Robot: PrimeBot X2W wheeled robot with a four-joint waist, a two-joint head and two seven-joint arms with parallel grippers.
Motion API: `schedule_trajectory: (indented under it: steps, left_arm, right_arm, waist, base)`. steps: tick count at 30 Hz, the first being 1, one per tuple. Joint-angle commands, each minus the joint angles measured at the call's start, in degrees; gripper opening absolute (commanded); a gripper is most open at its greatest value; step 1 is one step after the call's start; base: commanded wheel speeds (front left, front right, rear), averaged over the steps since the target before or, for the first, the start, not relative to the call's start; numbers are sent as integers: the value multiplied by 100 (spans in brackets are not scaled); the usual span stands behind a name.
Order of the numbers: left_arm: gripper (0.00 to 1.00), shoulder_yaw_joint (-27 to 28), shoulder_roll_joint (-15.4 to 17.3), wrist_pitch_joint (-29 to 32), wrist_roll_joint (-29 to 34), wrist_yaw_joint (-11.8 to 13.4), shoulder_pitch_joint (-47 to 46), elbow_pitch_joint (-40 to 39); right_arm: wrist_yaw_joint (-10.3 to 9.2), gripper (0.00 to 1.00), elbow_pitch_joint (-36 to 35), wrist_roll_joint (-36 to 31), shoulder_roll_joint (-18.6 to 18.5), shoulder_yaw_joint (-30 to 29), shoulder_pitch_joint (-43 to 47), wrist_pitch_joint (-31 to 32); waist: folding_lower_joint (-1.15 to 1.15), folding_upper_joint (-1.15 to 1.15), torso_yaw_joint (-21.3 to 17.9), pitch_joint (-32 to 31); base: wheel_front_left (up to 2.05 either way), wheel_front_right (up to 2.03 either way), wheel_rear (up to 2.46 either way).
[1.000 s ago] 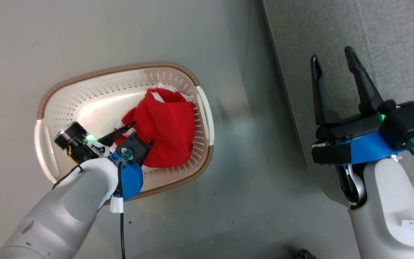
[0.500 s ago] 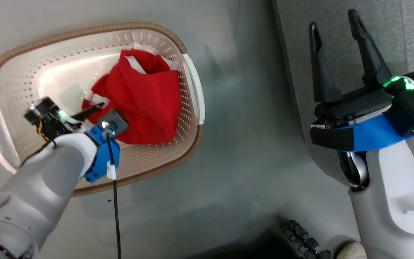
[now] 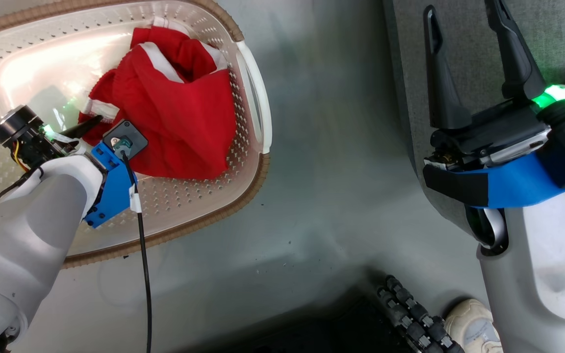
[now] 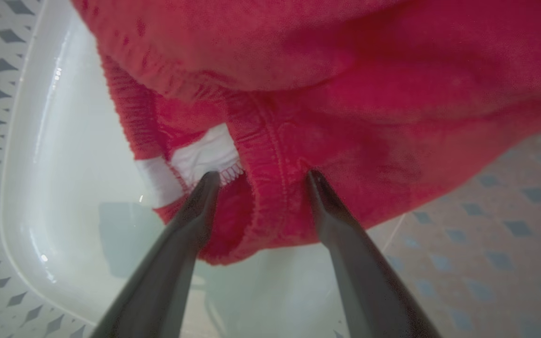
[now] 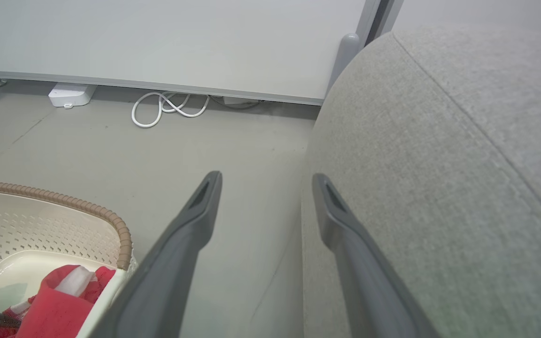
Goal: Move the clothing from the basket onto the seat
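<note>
Red clothing [image 3: 179, 108] is being cradled in a crumpled heap in the cream perforated basket [image 3: 258, 93], at the end nearer the grey seat [image 5: 439, 164], with a strip of floor [image 3: 336, 147] between them. The left gripper [image 4: 261, 178] is being held with its jaws spread at the fabric's ribbed hem and white trim, though whether the tips are being pressed into it cannot be told from the blurred close view. The right gripper [image 5: 266, 177] is being held wide apart and empty by the seat's rounded edge.

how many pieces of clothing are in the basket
1 that I can tell apart: a red bundle at the basket's right end. More may be hidden in its folds.
</note>
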Motion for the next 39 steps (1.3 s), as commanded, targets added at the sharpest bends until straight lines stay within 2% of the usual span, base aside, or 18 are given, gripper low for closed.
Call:
schedule_trajectory:
  steps: [1, 5, 6, 7, 9, 15, 22, 39]
  left_arm:
    - [100, -20, 33, 51, 50, -5, -125, 45]
    - [100, -21, -14, 303, 71, -6, -93, 109]
    - [85, -21, -15, 396, 66, -6, -76, 129]
    - [47, -20, -14, 472, 86, -6, -61, 128]
    - [0, -22, -17, 556, 70, -6, -40, 90]
    - [0, -23, 21, 744, 137, -6, 29, -34]
    - [0, -20, -11, 685, -86, -6, 34, -242]
    - [0, -21, -528, 55, -626, -6, 350, -1037]
  right_arm:
    - [1, 100, 36, 16, -1, -20, -41, 3]
    - [1, 100, 7, -2, 6, -42, -16, 4]
    - [1, 100, 2, -6, 6, -47, -13, 4]
    - [1, 100, -5, -9, 7, -51, -14, 4]
    - [1, 100, -15, -15, 10, -62, -27, 4]
    - [1, 100, -36, -16, 15, -69, -74, 4]
    - [0, 100, -21, -5, 13, -132, -70, -1]
    - [1, 100, 156, -48, -121, -241, 63, -1]
  waist:
    - [0, 0, -24, 62]
    - [0, 0, -20, 100]
    - [0, 0, -19, 104]
    - [0, 0, -20, 106]
    - [0, 0, -18, 105]
    - [0, 0, -28, 83]
    - [0, 0, 22, -27]
    - [0, 0, 496, -908]
  base:
    - [0, 0, 0]
    - [0, 0, 0]
    - [0, 0, 0]
    - [0, 0, 0]
    - [0, 0, 0]
    - [0, 0, 0]
    - [0, 0, 0]
    - [0, 0, 0]
